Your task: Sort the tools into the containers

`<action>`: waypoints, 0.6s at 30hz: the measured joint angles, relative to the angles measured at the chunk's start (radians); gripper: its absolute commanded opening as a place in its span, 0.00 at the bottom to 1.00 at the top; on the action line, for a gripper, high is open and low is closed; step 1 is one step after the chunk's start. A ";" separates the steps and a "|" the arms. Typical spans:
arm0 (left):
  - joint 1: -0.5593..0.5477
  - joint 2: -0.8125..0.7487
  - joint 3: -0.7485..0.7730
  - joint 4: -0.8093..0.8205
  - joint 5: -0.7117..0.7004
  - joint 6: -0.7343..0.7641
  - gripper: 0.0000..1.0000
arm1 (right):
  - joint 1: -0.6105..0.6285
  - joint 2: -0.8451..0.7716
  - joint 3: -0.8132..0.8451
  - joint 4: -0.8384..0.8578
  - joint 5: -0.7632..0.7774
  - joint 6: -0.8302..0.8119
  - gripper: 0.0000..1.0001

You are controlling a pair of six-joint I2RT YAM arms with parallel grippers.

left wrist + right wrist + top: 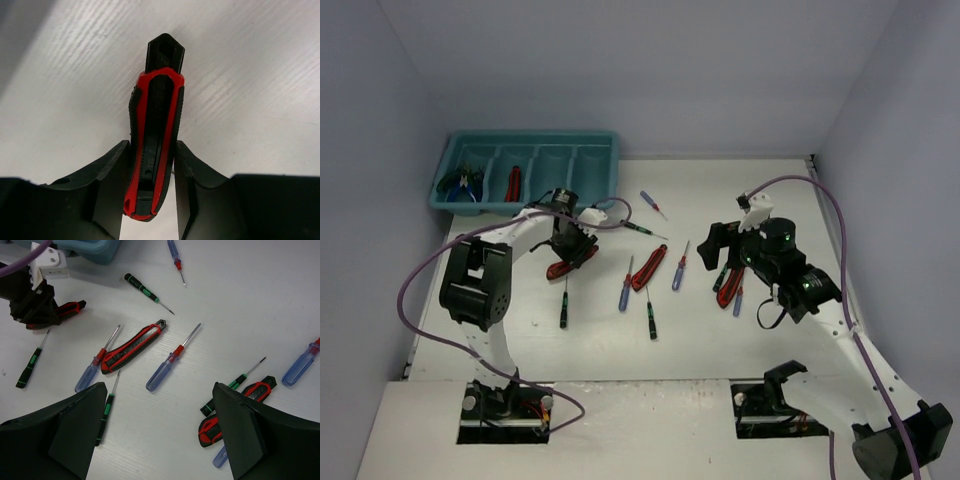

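Note:
My left gripper [568, 247] is low over the table, its jaws closed onto the sides of a red-and-black utility knife [155, 140] that lies flat; the knife's end shows in the top view [556, 269]. My right gripper [160, 390] is open and empty, hovering above loose tools at the right [725, 245]. Under it lie a blue screwdriver [170, 362], a second utility knife [132, 346] and a green-handled screwdriver [235, 410]. The teal tray [530, 138] at the back left holds pliers [460, 183] and a red knife [513, 183].
Several thin screwdrivers lie scattered mid-table: green-handled ones [563, 303] [650, 313] [640, 228] and blue ones [625, 285] [679, 268] [653, 204] [738, 300]. Purple cables loop off both arms. Grey walls stand close on three sides.

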State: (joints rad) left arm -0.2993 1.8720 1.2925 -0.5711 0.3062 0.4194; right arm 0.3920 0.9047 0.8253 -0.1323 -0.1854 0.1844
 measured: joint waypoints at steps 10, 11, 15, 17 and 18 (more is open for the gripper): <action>0.067 -0.345 0.087 0.019 -0.016 -0.092 0.03 | 0.000 -0.001 0.000 0.000 0.000 0.000 0.85; 0.094 -0.358 0.123 0.028 -0.021 -0.116 0.03 | 0.000 -0.001 0.000 0.000 0.000 0.000 0.85; 0.216 -0.341 0.266 0.083 -0.091 -0.208 0.02 | 0.000 -0.002 0.000 0.000 0.000 0.000 0.85; 0.258 -0.299 0.320 0.101 -0.143 -0.247 0.03 | 0.000 -0.002 0.000 0.000 0.000 0.000 0.85; 0.275 -0.272 0.342 0.109 -0.165 -0.267 0.03 | 0.000 -0.001 0.000 0.000 0.000 0.000 0.85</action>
State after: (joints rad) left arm -0.0238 1.5998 1.6345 -0.4616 0.1417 0.1529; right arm 0.3920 0.9033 0.8253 -0.1326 -0.1852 0.1848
